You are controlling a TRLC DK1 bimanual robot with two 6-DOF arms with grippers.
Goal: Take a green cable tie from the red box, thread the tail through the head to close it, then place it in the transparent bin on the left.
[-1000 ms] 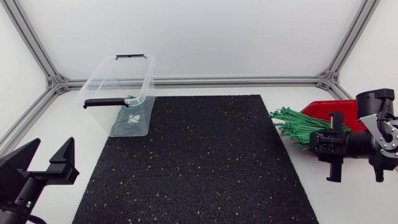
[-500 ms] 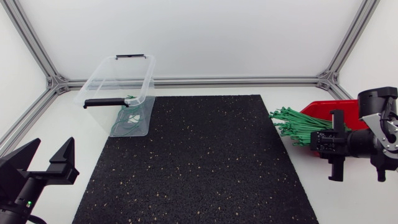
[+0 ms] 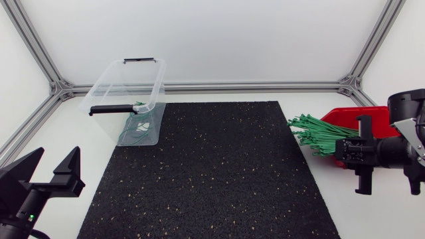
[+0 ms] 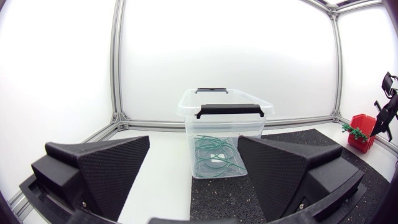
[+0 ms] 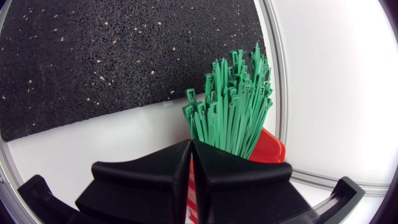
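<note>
Ahead of my closed right tool (image 5: 191,144), green cable ties (image 5: 233,106) fan from red box (image 5: 268,149).

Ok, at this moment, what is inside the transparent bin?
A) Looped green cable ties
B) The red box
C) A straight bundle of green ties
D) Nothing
A: looped green cable ties lie at the bottom of the transparent bin, visible through its clear wall in the left wrist view and from above in the head view.
</note>
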